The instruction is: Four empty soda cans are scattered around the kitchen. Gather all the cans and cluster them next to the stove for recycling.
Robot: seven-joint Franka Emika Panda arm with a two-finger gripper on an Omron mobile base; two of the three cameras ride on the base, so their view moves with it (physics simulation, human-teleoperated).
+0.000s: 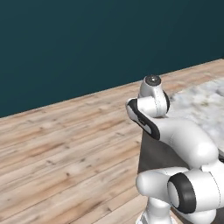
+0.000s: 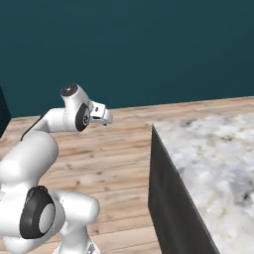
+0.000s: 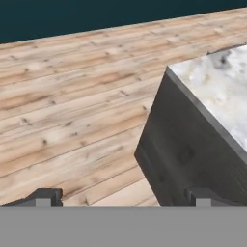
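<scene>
Item: gripper, fingers spread wide, nothing between them, hanging over plank floor from my hand view. Item: marble-topped counter, dark side panel, corner at about 2 o'clock of the gripper. Item: teal wall at 12 o'clock. Cans and stove: I cannot place them from these views.

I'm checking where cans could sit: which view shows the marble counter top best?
The right base view: the marble counter top spreads broadly, with its dark side panel. The left base view catches a strip behind the arm; the hand view shows one corner above the dark side.
</scene>
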